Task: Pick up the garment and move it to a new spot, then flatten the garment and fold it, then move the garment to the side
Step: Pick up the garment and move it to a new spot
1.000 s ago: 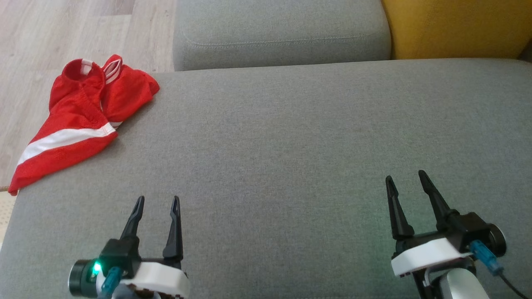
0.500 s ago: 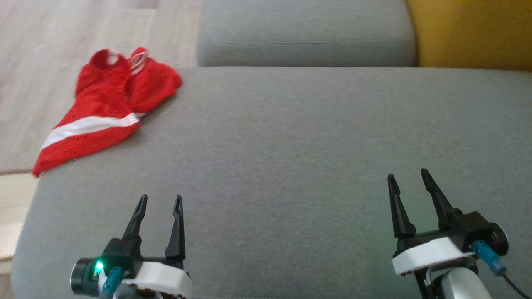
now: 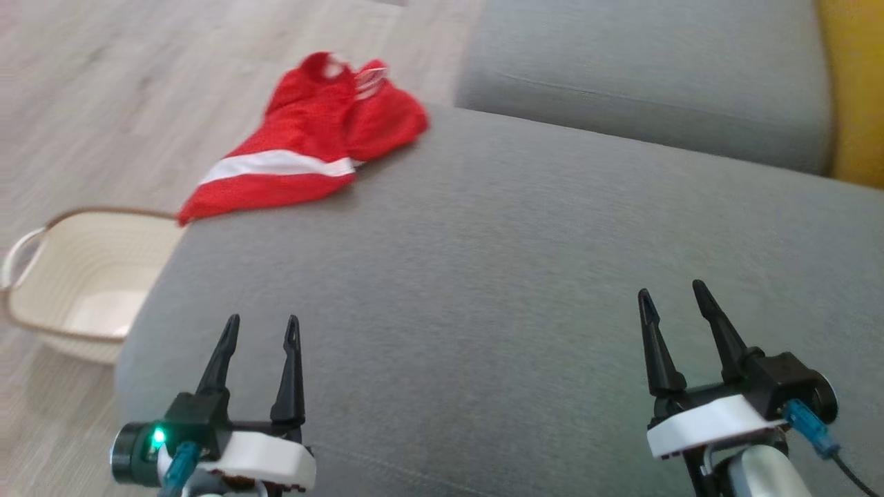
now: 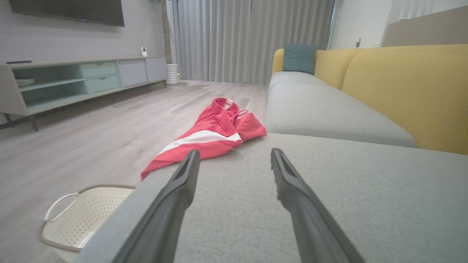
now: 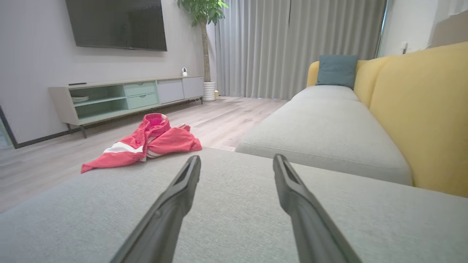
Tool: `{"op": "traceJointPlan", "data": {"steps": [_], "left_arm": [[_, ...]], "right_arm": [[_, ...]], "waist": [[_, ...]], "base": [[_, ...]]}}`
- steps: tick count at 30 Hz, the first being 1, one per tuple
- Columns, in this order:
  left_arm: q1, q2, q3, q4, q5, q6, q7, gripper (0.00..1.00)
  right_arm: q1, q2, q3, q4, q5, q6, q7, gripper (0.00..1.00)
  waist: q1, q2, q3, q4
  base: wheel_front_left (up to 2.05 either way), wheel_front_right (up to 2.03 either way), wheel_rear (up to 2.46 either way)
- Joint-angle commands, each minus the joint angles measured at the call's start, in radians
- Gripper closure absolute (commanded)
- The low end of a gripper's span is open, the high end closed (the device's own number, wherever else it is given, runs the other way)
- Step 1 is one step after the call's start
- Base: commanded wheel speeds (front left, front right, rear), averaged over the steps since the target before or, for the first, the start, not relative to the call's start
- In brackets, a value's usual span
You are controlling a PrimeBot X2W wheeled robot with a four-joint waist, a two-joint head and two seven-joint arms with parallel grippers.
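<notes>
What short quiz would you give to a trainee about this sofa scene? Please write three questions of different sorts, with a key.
1. True or false: the left gripper and the right gripper are open, fingers empty.
2. Which pale container stands on the floor, left of the grey seat cushion?
3. Where does the red garment lie? A) on the floor; B) on the grey seat cushion, at its far left edge; C) between the right gripper's fingers.
Key: 1 true; 2 the basket; 3 B.
</notes>
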Motion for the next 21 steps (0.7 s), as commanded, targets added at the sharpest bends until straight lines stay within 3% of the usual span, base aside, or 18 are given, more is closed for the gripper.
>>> {"op": "traceJointPlan", "data": {"steps": [1, 11, 21], "left_arm": [[-0.029, -0.003, 0.037, -0.043, 0.012, 0.0, -0.012, 0.0], [-0.022, 0.004, 0.062, -0.049, 0.018, -0.002, -0.012, 0.0], [-0.008, 0.003, 0.103, -0.075, 0.012, 0.01, -0.012, 0.0]], "right_arm": [[-0.024, -0.008, 0.021, -0.033, 0.009, -0.001, -0.011, 0.0], [-0.022, -0.008, 0.03, -0.03, 0.022, -0.001, -0.011, 0.0], [-0.052, -0.008, 0.059, -0.021, 0.019, -0.001, -0.011, 0.0]], "waist": [[0.0, -0.0001, -0.01, 0.072], [0.0, -0.0001, -0.019, 0.176], [0.0, -0.0001, 0.006, 0.199]], "base": [[0.0, 0.0, 0.0], [0.0, 0.0, 0.0], [0.0, 0.0, 0.0]]}}
